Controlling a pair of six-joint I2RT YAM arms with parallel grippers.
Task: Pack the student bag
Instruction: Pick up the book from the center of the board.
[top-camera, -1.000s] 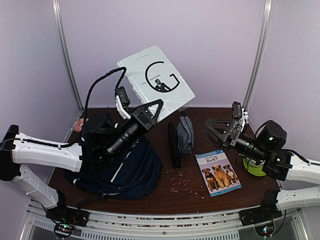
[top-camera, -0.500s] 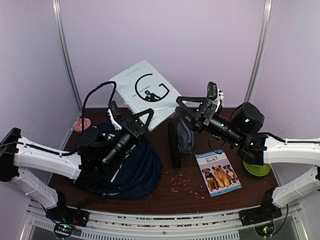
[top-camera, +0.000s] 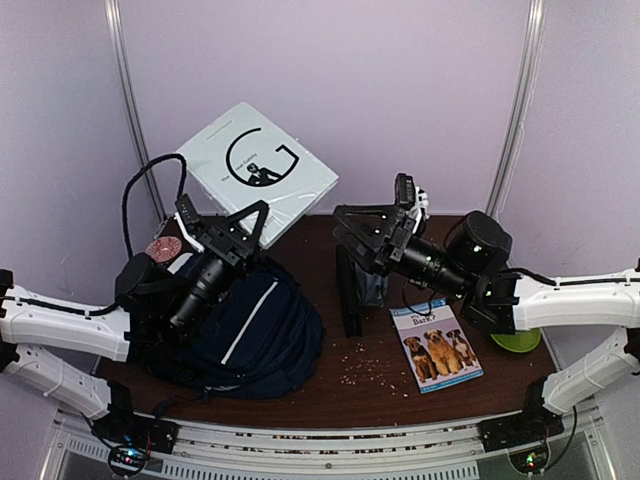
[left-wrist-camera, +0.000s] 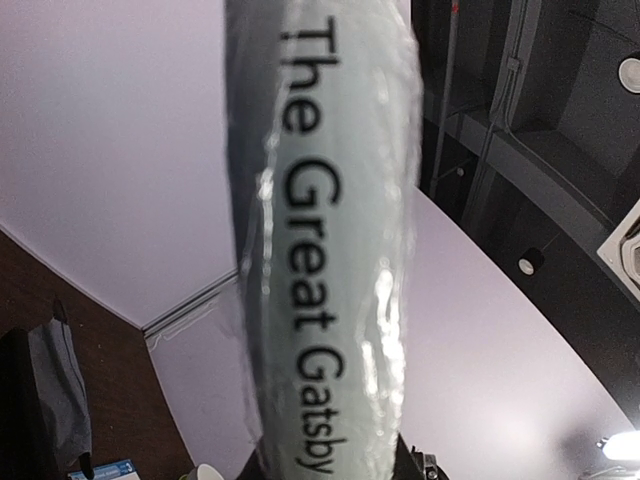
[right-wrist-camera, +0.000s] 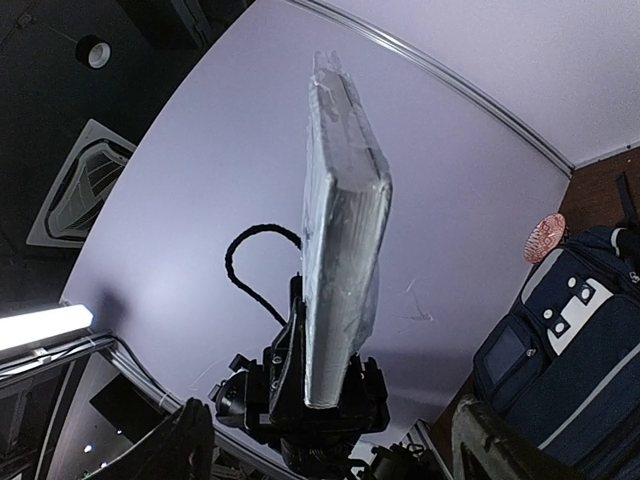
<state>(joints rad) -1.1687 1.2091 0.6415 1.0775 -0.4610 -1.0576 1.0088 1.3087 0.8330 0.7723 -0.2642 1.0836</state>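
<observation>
Book (top-camera: 258, 160) held up high above the blue bag (top-camera: 255, 335).
My left hand (top-camera: 228, 215) squeezes it; my right hand (top-camera: 352, 240), in the middle, is spread wide.

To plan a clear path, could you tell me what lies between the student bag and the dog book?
The top view shows a long black object and a grey pouch between the student bag and dog book.

You are looking at a dark brown table (top-camera: 330, 395) carrying the student bag (top-camera: 262, 335) at left. A long black item (top-camera: 347, 300) and grey pouch (top-camera: 372, 288) are lying mid-table, a dog book (top-camera: 436, 345) near right, a green dish (top-camera: 520, 341) at the right edge, a pinkish disc (top-camera: 163, 248) far left, and crumbs (top-camera: 365, 370) near the middle.
</observation>
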